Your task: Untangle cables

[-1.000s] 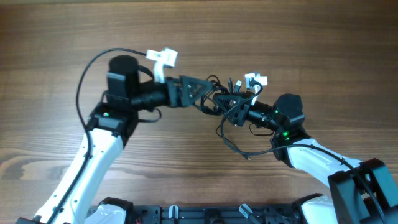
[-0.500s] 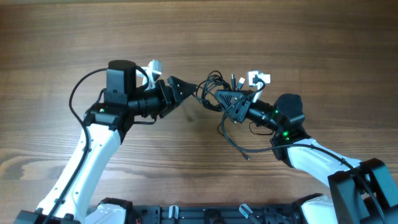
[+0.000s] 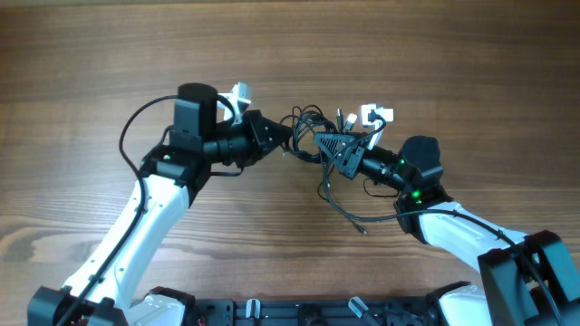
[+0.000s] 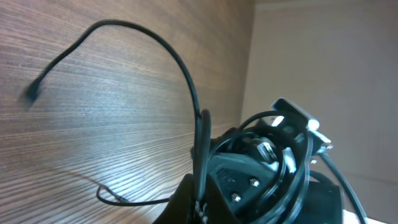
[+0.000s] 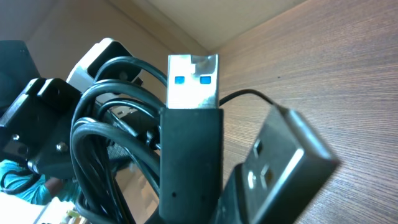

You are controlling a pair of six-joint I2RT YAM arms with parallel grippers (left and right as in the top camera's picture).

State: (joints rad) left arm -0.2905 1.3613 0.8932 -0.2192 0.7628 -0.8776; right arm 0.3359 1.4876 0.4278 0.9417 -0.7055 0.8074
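The cables point(image 3: 311, 127) are thin black wires bunched in a knot at the table's middle, held up between my two grippers. My left gripper point(image 3: 283, 138) reaches in from the left and is shut on one strand. In the left wrist view that strand point(image 4: 186, 74) rises from between the pinched jaws point(image 4: 202, 200) and arcs away to a small plug end point(image 4: 31, 93). My right gripper point(image 3: 332, 145) is shut on the bundle from the right. Its wrist view is filled by a USB plug point(image 5: 193, 74), a second plug point(image 5: 292, 155) and wire loops point(image 5: 102, 130); its fingertips are hidden.
One loose strand point(image 3: 343, 210) trails from the knot toward the front edge, ending near the right arm point(image 3: 453, 226). The left arm's own thicker cable point(image 3: 136, 145) loops beside its wrist. Bare wooden table point(image 3: 453, 54) lies all around.
My left gripper stood open, drew back a little to the left, then came in to the knot and shut on a strand. The right gripper has kept its hold.
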